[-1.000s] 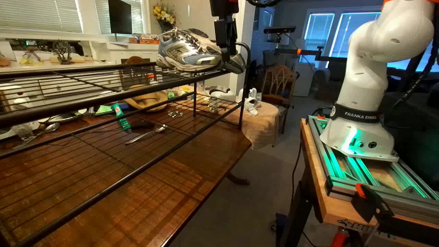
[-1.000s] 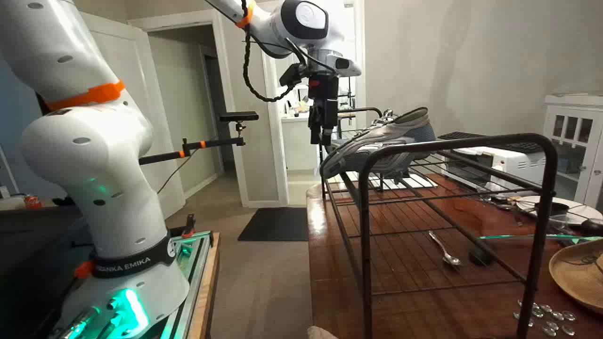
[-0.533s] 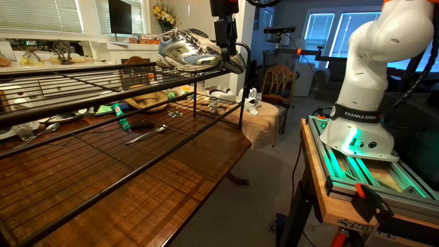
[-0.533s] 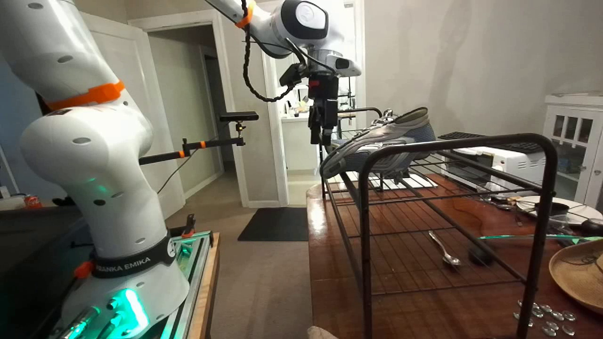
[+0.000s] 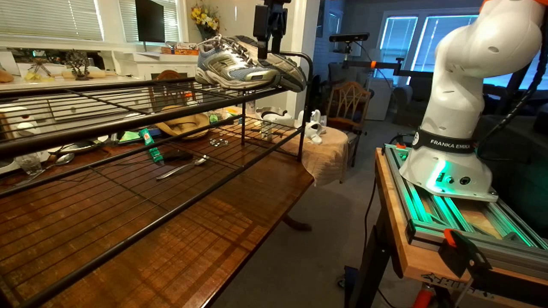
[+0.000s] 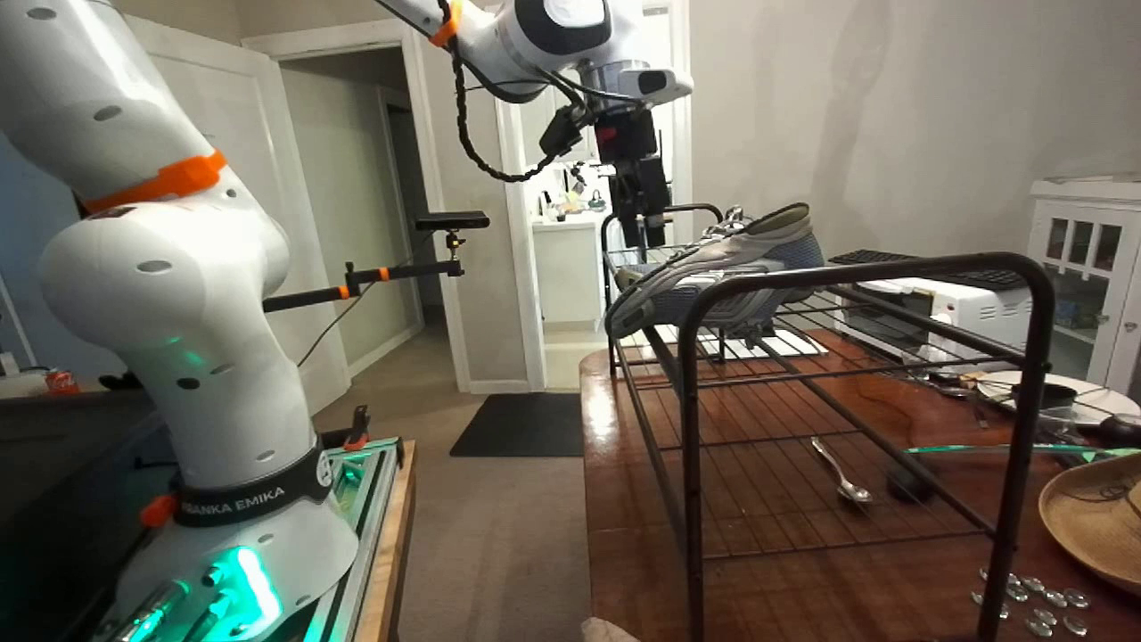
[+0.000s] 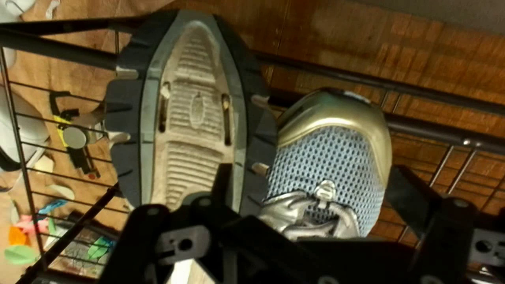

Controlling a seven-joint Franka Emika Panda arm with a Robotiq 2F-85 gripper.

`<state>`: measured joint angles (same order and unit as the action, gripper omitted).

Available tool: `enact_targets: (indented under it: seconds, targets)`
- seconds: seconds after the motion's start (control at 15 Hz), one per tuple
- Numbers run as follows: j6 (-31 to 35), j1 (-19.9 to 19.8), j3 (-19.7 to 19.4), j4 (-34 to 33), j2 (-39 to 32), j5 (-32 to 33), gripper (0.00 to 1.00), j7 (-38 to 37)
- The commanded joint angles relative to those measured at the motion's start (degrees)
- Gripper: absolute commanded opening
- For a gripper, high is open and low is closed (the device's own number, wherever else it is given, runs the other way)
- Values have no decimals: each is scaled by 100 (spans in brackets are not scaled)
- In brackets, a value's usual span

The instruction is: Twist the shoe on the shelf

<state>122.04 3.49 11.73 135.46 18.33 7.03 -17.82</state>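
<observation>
Two silver-grey shoes sit on the top tier of the black wire shelf (image 5: 107, 115). The upright shoe (image 5: 231, 68), with blue-grey mesh and laces, shows its toe in the wrist view (image 7: 331, 154). Beside it a tilted shoe (image 6: 704, 285) turns its tan and dark sole (image 7: 197, 106) to the wrist camera. My gripper (image 5: 269, 49) is above the shoes' toe ends, and holds nothing. In the wrist view my gripper (image 7: 315, 183) has its fingers wide apart. The upright shoe's toe appears between them; one finger overlaps the tilted shoe's sole. The shoe's heel is hidden there.
The shelf's end frame (image 6: 865, 263) rises beside the tilted shoe. The shelf stands on a brown wooden table (image 5: 205, 239). A spoon (image 6: 838, 473), a straw hat (image 6: 1092, 517) and glass beads (image 6: 1038, 597) lie on the table. A white oven (image 6: 945, 312) stands behind.
My gripper has risen and moved inward over the shoes, tilting slightly. The tilted shoe's sole now shows more in an exterior view. The shoes have not visibly moved.
</observation>
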Motion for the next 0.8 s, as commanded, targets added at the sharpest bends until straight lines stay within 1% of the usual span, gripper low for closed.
enact_targets:
  seconds: [0.0,0.13,0.27,0.4,0.73]
  targets:
    - [642,-110,1,609,584,500,100,-307]
    - [894,-129,-21,826,760,579,100,-274]
    - [996,-202,30,1001,911,758,100,-267]
    - [1148,-195,-41,1171,1104,840,100,-41]
    - [1468,-98,-301,1552,1432,615,100,500]
